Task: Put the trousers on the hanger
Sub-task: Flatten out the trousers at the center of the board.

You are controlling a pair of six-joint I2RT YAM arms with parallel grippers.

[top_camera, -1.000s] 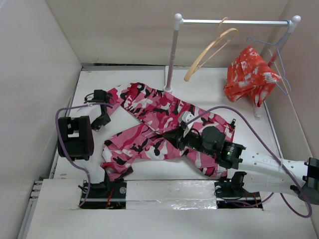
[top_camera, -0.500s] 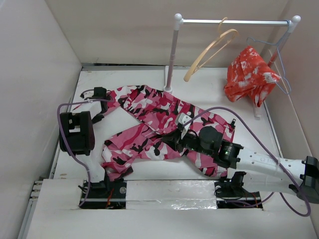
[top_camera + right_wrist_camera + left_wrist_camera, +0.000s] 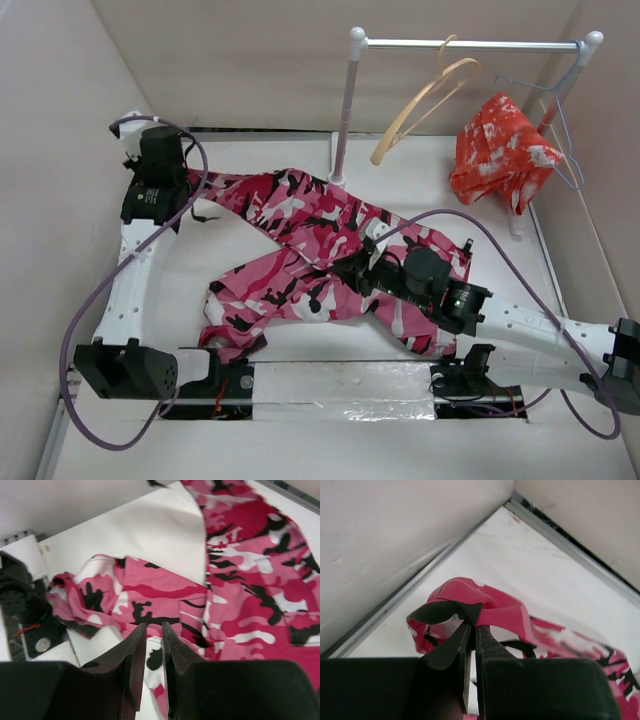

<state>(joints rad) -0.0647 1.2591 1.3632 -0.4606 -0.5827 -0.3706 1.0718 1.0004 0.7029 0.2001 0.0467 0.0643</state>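
My left gripper [image 3: 472,617] is closed tight on one end of the trousers [image 3: 310,225]; a fold of pink cloth is pinched between its fingertips. From there the trousers run flat over the bench [image 3: 240,245] to my right gripper [image 3: 365,265], which sits high over the middle part. Its fingers [image 3: 135,650] stand close together with only a thin slit, and I cannot tell if any cloth is caught in it. The hanger [image 3: 382,148] hangs on the rail [image 3: 470,43], beyond the right gripper and above it, well apart from the cloth.

I judge the cloth to be light, soft and limp. It will sag and fold between two holds and may slip from a thin pinch. I would hold it at a thick hem or the waist, both ends, so it drapes evenly over the hanger.
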